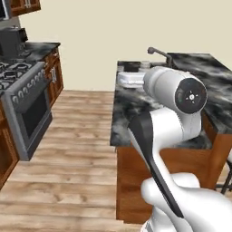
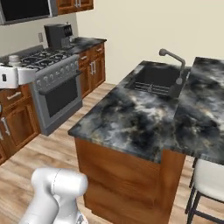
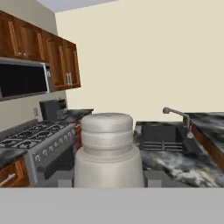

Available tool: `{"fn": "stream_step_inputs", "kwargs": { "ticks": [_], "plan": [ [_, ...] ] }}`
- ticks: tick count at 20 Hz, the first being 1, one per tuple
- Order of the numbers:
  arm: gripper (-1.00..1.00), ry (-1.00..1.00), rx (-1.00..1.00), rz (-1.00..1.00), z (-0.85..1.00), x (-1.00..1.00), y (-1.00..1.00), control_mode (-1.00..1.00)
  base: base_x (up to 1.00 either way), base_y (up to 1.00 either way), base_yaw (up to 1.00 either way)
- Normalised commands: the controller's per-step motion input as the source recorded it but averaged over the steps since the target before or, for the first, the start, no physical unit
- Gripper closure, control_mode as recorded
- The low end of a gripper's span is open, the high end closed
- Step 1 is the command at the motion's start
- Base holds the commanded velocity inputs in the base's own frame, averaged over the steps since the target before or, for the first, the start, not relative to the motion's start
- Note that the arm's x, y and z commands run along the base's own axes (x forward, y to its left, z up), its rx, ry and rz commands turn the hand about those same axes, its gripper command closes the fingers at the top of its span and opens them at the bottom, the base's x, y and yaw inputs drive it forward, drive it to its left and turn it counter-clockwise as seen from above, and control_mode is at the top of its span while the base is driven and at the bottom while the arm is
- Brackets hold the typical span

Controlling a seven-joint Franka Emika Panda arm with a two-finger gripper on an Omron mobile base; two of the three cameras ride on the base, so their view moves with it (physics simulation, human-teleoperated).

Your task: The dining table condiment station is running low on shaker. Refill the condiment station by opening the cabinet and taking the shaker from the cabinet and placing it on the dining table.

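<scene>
my hand is partly closed around the shaker, a pale grey-white cylinder with a narrower cap. in the hand view it stands upright between my two fingers and takes the middle of the picture, so i judge i have a firm hold on it and it is carried in the air, not resting on anything.

behind the shaker i see the sink with its curved tap, set in the dark marbled counter. to the side is the stove with the microwave over it, and reddish-brown wall cabinets with grey bar handles, their doors closed here. a white-cushioned stool stands at the near end of the marbled top.

about the task: the shaker is already out of the cabinet and in my hand, so the opening and taking seem done. what is left is to bring it over the dining table top and put it down upright, then let go.

i can read no brand, label or writing anywhere.
</scene>
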Motion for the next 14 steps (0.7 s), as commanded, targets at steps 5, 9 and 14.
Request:
{"fn": "stream_step_inputs", "kwargs": {
  "ticks": [5, 9, 14],
  "plan": [
    [1.0, 0.0, 0.0, 0.0, 0.0, 0.0, 0.0, 1.0, -0.06, -0.13, -0.34],
    [1.0, 0.0, 0.0, 0.0, 0.0, 0.0, 0.0, 1.0, 0.0, -0.29, -0.12],
    [1.0, 0.0, 0.0, 0.0, 0.0, 0.0, 0.0, 1.0, -0.2, -0.76, -0.16]
  ]
}}
